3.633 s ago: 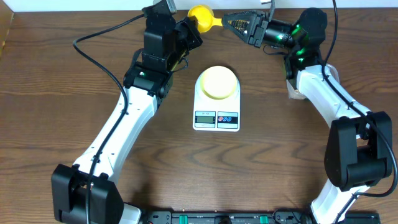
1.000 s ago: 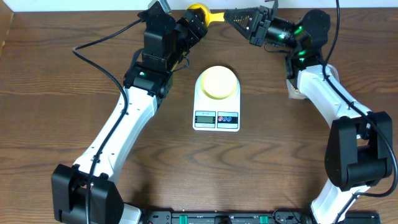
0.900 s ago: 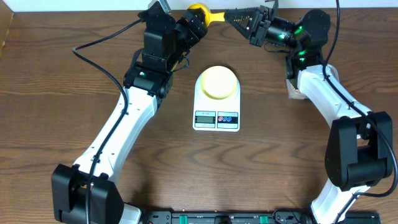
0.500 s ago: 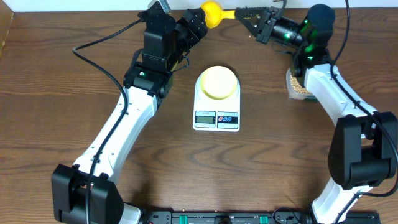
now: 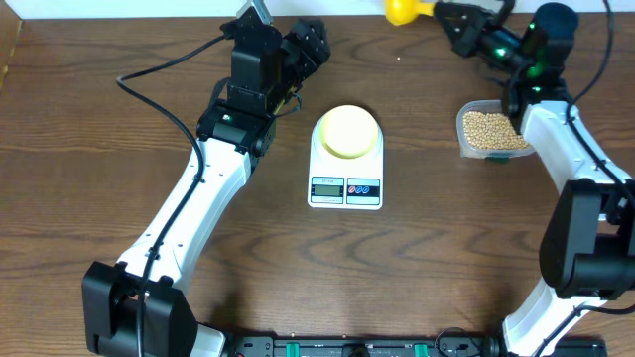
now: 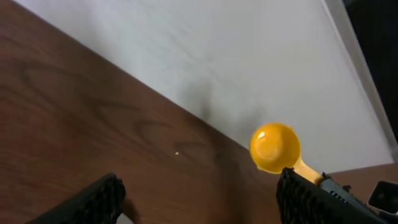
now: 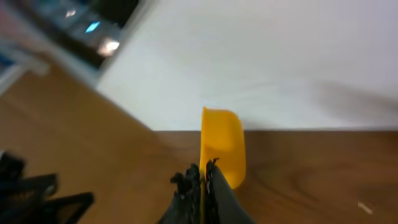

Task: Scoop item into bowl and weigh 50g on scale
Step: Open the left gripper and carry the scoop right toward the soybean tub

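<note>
One swing to the right — carries the yellow scoop (image 5: 400, 10) away from beside the left gripper (image 5: 310, 38), now spread wide and empty, out toward the tub (image 5: 463, 139). Pinches the scoop's handle in the right gripper (image 5: 442, 12), jaws pressed tight. Uncovers the beans (image 5: 488, 129) heaped in the tub — leaves the bowl (image 5: 347, 130) seemingly empty on the scale (image 5: 345, 190). Points to scooping next, probably.

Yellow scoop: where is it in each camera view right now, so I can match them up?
Overhead: yellow scoop at the top edge, right of centre.
Left wrist: scoop right of centre, low against the wall.
Right wrist: scoop at centre, just above the shut jaws.
Shared landmark: white wall at the back.
</note>
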{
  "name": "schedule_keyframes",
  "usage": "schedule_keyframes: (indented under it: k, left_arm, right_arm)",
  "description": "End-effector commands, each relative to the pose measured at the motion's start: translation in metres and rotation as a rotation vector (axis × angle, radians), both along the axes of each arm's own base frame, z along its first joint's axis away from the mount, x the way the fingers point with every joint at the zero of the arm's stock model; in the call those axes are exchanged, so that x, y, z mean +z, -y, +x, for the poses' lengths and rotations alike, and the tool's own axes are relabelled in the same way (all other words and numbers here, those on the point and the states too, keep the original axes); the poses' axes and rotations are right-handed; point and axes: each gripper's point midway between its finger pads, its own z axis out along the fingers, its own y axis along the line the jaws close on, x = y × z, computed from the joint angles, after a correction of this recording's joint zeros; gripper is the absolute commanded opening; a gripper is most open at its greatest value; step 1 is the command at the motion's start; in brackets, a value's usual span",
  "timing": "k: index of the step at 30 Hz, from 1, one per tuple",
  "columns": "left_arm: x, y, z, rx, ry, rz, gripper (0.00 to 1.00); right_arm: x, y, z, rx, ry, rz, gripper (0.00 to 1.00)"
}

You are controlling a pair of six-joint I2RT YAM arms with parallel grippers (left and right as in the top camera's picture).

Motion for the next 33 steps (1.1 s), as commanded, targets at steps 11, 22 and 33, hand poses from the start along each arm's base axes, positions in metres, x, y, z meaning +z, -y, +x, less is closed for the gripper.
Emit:
schedule_keyframes:
  k: [11,22,33]
  left_arm:
    - [-0.019,-0.019,0.000,0.085,-0.056,0.077,0.80]
    - [-0.024,-0.031,0.001,0.118,-0.052,0.164,0.80]
    - [-0.036,-0.032,-0.004,0.115,-0.100,0.184,0.80]
  right_arm:
    - [-0.034,0.092,0.013,-0.316,-0.223,-0.020,0.01]
    - [0.028,0.168,-0.045,-0.790,-0.179,-0.461,0.01]
    - [0.052,0.169,-0.051,-0.845,-0.144,-0.395,0.02]
